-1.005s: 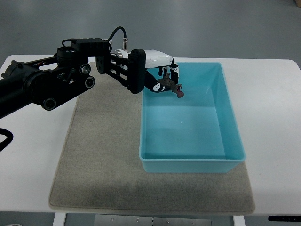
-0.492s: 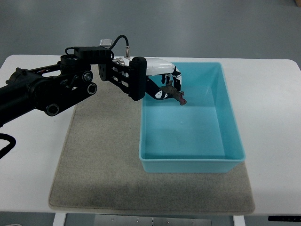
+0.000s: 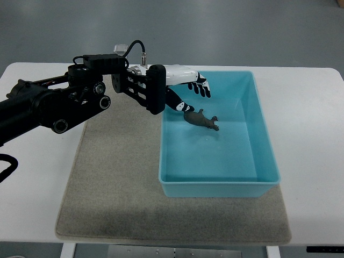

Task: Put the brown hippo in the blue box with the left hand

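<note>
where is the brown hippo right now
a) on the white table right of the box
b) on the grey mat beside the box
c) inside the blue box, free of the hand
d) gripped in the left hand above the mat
c: the brown hippo lies within the blue box walls, and the left hand above it has its fingers spread, holding nothing.

Robotics lab or test bench indicated. White table (image 3: 306, 102) set on plain grey floor (image 3: 215, 32), bare of household clutter. Grey mat (image 3: 113, 177) laid as work surface, blue box (image 3: 271, 156) placed on it. Black robot arm (image 3: 59, 102) with exposed cable (image 3: 134, 47) seen over table.
</note>
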`<action>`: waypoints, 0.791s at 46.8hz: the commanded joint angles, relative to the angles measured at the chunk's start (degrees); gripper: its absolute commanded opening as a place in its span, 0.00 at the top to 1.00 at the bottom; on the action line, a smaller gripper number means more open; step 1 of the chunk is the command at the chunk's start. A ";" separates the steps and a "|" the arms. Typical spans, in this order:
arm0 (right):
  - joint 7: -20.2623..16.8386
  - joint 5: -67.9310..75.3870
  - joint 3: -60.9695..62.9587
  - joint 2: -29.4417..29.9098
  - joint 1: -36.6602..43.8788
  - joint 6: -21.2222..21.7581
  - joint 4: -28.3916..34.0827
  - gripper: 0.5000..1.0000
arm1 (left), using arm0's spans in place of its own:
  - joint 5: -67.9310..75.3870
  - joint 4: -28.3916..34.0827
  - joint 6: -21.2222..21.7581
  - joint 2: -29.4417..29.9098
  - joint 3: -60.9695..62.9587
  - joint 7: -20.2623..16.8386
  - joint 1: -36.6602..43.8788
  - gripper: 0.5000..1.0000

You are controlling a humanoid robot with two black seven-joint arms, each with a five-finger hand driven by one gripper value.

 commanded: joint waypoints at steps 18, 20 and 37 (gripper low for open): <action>0.00 0.00 0.00 0.00 0.00 0.00 0.00 0.13 | -0.24 1.77 4.92 0.00 -0.60 0.00 -0.35 0.63; 0.00 0.00 0.00 0.00 0.00 0.00 0.00 0.13 | -0.24 2.30 5.27 0.00 -0.78 0.00 -0.35 0.63; 0.00 0.00 0.00 0.00 0.00 0.00 0.00 0.13 | -1.65 8.27 9.93 0.62 -0.87 0.00 -0.88 0.51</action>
